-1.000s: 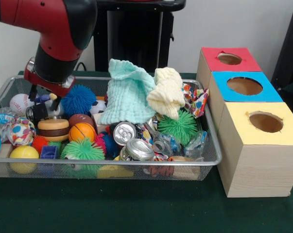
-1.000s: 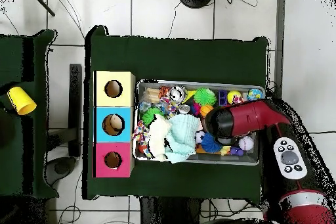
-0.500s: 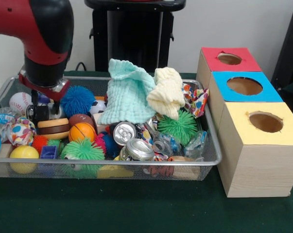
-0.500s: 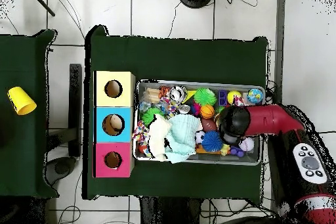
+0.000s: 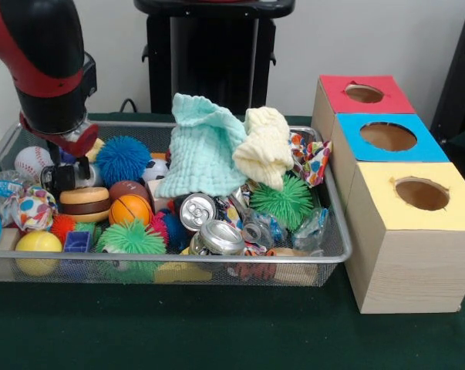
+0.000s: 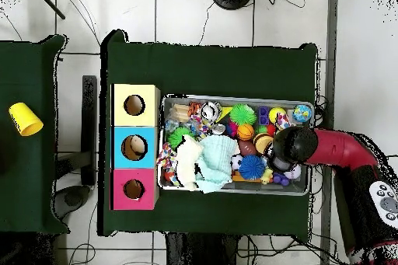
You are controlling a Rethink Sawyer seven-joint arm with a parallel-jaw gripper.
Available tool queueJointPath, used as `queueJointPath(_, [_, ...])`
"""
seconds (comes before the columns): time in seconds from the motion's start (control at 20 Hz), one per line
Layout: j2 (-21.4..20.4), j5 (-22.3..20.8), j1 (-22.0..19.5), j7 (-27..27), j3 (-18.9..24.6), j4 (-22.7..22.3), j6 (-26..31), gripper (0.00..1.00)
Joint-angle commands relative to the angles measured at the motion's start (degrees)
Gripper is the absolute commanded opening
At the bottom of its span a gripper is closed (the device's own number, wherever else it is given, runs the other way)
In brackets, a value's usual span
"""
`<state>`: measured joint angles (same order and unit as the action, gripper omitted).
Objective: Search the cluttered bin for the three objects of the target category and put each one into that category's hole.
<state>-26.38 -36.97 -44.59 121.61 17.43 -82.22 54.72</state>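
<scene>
My gripper (image 5: 72, 165) hangs low over the left end of the wire bin (image 5: 178, 263), just above a black and white toy (image 5: 60, 178) and beside a blue spiky ball (image 5: 124, 159). In the overhead view the arm's head (image 6: 294, 146) covers it. The bin holds balls, two crushed cans (image 5: 198, 210), a mint cloth (image 5: 202, 150) and a cream cloth (image 5: 264, 145). Three boxes with round holes stand to the right: red (image 5: 364, 93), blue (image 5: 389, 136) and yellow (image 5: 422, 193).
A baseball (image 5: 32, 161), a burger toy (image 5: 84, 204), an orange ball (image 5: 130, 210) and a yellow ball (image 5: 38, 243) crowd the bin's left end. Green spiky balls (image 5: 283, 202) lie mid-bin. A yellow cup (image 6: 25, 119) sits on a side table.
The arm has swung left in the front view, but the gripper has stayed over the bin's left end. Nothing in the bin has visibly moved.
</scene>
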Motion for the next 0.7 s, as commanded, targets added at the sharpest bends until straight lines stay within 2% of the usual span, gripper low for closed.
queueJointPath(0.05, [-0.61, -1.06, -0.91, -17.39, -0.63, -6.48, 11.79, 1.0])
queueJointPath(0.15, [-2.97, -0.28, -0.63, -17.4, -0.54, -7.71, 13.32, 1.0])
queueJointPath(0.35, [-8.42, 1.21, -1.64, -15.45, 0.75, -12.43, 9.81, 1.0])
queueJointPath(0.7, [-9.39, 3.14, -3.22, -13.5, 3.18, -13.43, 8.18, 1.0])
